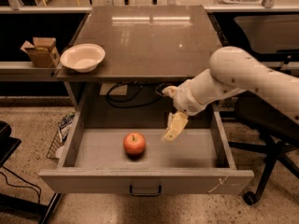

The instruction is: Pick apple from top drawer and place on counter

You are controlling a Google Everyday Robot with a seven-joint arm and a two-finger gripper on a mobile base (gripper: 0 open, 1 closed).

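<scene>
- Cardboard box [39, 52]: small and open-topped, on a ledge at the far left, off the counter; it plays no part in the task.
- White bowl [82, 57]: upright on the near left corner of the counter, with nothing in it.
- Apple [134, 143]: rests stem-up on the floor of the top drawer, a little left of centre, and touches neither a wall nor the gripper.
- Top drawer [93, 183]: pulled fully out toward the viewer, with the handle [145, 190] at the middle of its front. The apple is the only thing in it.
- Counter [149, 36]: glossy top above and behind the open drawer; most of it is bare, so a place to set the apple down is judged easy to find.
- Gripper [172, 129]: hangs tip-down inside the drawer opening, just right of the apple and above the drawer floor. It holds nothing, and it is fully open.
- Arm [233, 78]: reaches in from the right, across the drawer's right wall.
- Step in hand (judgement): the approach to the apple, with the grasp not yet made. The next move calls for a shift left and down until the gripper straddles the apple, then closing on it and lifting clear of the drawer front.
</scene>
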